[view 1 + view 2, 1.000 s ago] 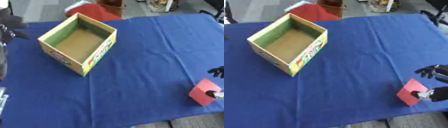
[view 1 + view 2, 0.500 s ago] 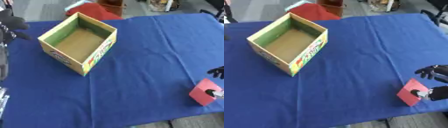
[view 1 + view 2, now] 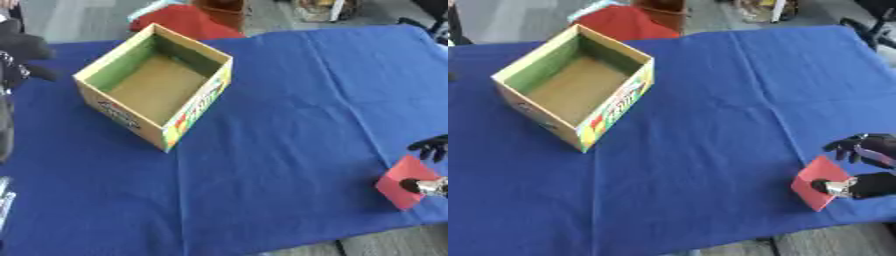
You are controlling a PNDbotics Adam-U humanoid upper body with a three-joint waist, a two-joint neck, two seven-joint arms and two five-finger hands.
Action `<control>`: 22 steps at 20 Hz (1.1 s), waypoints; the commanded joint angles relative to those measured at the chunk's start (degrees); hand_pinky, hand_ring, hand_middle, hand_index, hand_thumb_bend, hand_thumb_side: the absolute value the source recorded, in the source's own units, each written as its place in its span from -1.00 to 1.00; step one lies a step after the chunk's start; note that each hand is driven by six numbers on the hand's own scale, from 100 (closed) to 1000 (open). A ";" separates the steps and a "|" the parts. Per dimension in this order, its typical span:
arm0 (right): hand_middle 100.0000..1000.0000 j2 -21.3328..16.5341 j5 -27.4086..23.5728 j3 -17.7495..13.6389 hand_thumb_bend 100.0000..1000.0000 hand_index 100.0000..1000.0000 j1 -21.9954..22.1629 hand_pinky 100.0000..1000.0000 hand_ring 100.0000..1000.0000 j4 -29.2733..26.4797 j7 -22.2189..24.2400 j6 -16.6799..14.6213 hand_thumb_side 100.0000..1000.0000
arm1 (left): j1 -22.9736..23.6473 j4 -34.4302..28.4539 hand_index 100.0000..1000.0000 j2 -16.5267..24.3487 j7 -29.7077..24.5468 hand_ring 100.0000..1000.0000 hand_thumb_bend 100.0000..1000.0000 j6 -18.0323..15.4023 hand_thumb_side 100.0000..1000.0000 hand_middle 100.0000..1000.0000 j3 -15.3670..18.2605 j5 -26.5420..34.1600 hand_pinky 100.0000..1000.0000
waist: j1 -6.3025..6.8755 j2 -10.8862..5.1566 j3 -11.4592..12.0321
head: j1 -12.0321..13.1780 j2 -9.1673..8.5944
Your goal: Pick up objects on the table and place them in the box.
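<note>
A small red block [image 3: 815,182] lies tilted on the blue cloth [image 3: 710,100] near the front right corner. My right hand [image 3: 866,170] comes in from the right edge with its thumb on the block's right side and its open fingers above and beyond it, not touching it. An open cardboard box [image 3: 575,85] with a yellow rim, green inner walls and nothing inside stands at the back left. My left hand [image 3: 19,55] shows as a dark shape at the left edge, beside the box; its fingers are not clear.
A red object [image 3: 627,22] and a brown one lie beyond the table's far edge. The table's front edge [image 3: 798,240] runs just below the block. A pale object [image 3: 4,192] shows at the lower left edge.
The right hand's fingers have closed in a little on the red block. The box and the left hand stay in place.
</note>
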 commanded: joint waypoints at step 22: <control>0.45 -3.22 -1.09 -3.55 -0.09 0.88 1.27 0.48 0.43 -5.71 -2.06 2.63 0.90 | 0.27 -0.98 0.73 0.94 -0.39 0.36 -1.00 0.62 0.79 0.30 0.14 -0.32 0.06 | -1.15 -1.15 -0.78 | -0.18 0.45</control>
